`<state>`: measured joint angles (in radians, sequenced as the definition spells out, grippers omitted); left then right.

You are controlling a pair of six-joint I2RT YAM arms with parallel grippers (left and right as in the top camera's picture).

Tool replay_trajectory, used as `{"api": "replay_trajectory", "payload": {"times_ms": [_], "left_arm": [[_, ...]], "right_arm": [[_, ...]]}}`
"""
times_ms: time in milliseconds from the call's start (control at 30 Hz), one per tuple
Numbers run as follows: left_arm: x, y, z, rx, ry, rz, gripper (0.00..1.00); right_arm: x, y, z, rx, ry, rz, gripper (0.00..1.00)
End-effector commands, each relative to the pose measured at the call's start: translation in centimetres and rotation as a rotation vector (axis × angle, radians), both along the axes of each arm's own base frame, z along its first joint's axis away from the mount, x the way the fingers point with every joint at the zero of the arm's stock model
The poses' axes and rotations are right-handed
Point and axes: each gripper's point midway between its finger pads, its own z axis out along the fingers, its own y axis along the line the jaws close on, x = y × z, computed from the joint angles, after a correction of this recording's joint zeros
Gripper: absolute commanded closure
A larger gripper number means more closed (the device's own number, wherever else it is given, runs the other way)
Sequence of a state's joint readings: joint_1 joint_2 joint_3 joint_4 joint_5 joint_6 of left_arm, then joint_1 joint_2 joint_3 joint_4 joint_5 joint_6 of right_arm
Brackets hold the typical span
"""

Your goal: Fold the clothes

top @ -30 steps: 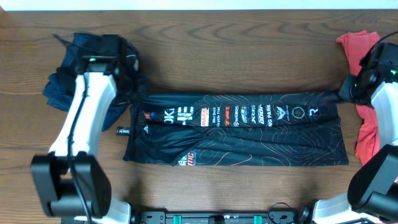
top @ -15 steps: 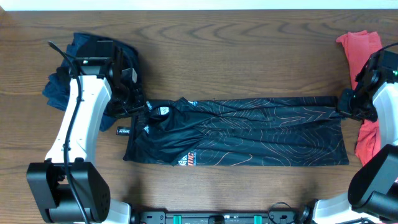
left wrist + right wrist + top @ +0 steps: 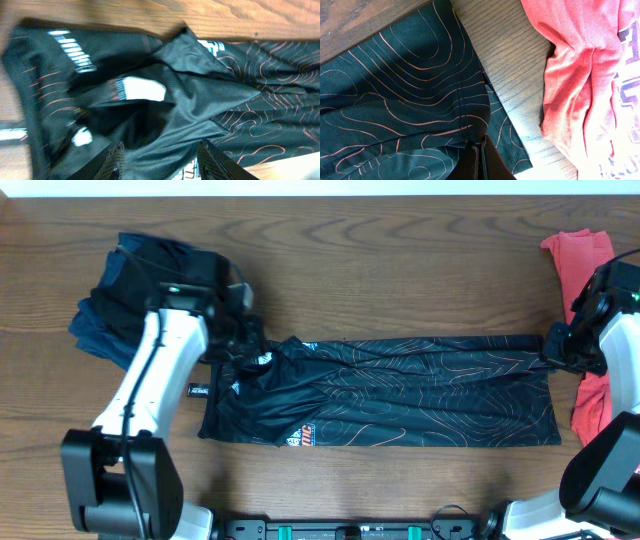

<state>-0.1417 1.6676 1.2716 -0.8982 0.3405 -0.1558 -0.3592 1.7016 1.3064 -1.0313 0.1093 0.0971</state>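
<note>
Left claw (image 3: 161, 146) is standing parted, fingers (image 3: 116, 159) apart just over the bunched left end of the black jersey (image 3: 400, 395), not clamping it as far as the wrist view shows. Right claw (image 3: 480, 152) is pinching shut on the jersey's far right corner hem. The jersey is lying lengthwise across the bench (image 3: 400, 260) as a long band, orange contour lines up, left end rumpled, white label (image 3: 144, 90) showing. Navy garments (image 3: 110, 315) are sitting at the far left. A coral-red shirt (image 3: 585, 75) is lying just beside the right claw.
</note>
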Motion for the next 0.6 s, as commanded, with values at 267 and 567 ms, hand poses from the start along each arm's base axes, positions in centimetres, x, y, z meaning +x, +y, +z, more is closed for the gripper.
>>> {"api": "replay_trajectory", "payload": {"times_ms": [267, 567], "left_arm": [[0.0, -1.5, -5.3, 0.032, 0.062, -0.058, 0.51], [-0.1, -1.7, -6.3, 0.036, 0.085, -0.065, 0.9]], "right_arm": [[0.0, -0.4, 0.2, -0.014, 0.001, -0.005, 0.99], [0.0, -0.4, 0.2, -0.014, 0.001, -0.005, 0.99]]}}
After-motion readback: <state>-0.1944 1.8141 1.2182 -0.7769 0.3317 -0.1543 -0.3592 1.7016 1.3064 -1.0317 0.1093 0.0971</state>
